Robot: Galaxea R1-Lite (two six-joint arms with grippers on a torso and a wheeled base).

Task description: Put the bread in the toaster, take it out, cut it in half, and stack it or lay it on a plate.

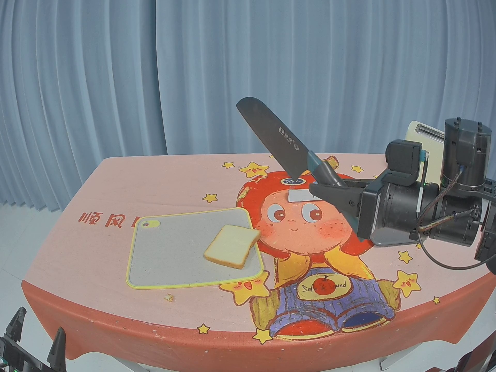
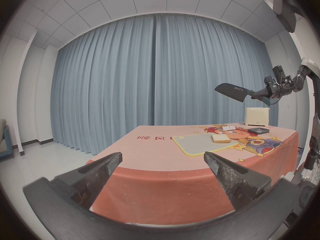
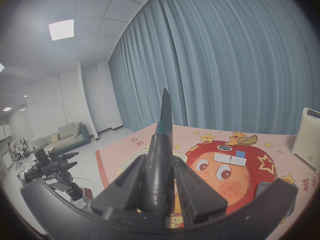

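Observation:
A slice of bread [image 1: 231,245] lies flat on the right end of the grey, yellow-rimmed cutting board [image 1: 175,249], overhanging its edge a little. My right gripper [image 1: 323,184] hangs above the table's right half, shut on the handle of a dark knife [image 1: 281,139] whose blade points up and to the left. In the right wrist view the fingers [image 3: 190,184] clamp the handle and the blade [image 3: 165,114] rises ahead. The cream toaster [image 1: 426,145] stands at the far right behind that arm. My left gripper [image 2: 163,170] is open, low, off the table's left front corner.
A dark tray [image 2: 258,130] sits on the table near the toaster [image 2: 256,116]. A small crumb [image 1: 169,298] lies in front of the board. The rectangular table has an orange cartoon cloth [image 1: 103,202]; blue curtains hang behind it.

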